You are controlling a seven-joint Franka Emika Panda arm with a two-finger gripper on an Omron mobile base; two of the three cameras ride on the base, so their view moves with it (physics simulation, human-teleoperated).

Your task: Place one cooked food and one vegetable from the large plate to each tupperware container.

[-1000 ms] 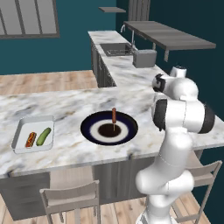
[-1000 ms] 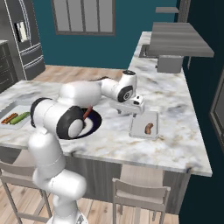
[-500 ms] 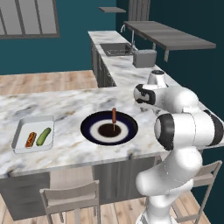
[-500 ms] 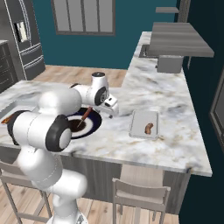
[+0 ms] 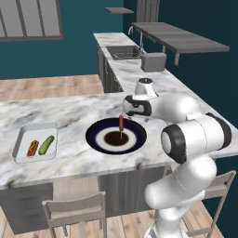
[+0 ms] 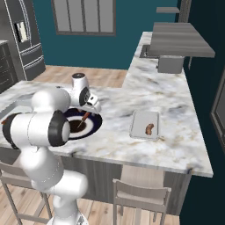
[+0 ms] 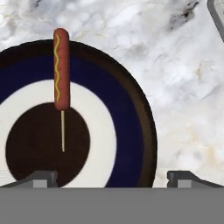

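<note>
Hovering over the large plate [image 5: 98, 140] on the marble counter [image 5: 69, 111], the gripper [image 7: 111, 177] gapes wide and empty. A tupperware container [image 6: 145, 125] sits well right with one browned piece. Judging so, the corn dog [image 7: 61, 70] on the plate is targeted; descending astride it comes next.

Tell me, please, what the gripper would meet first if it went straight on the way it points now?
Probably the large round plate with the navy rim, right of the corn dog on a stick; depth is unclear.

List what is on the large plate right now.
On the large plate lies one corn dog on a stick. No vegetable shows; the arm covers the plate's near side in the right base view.
</note>
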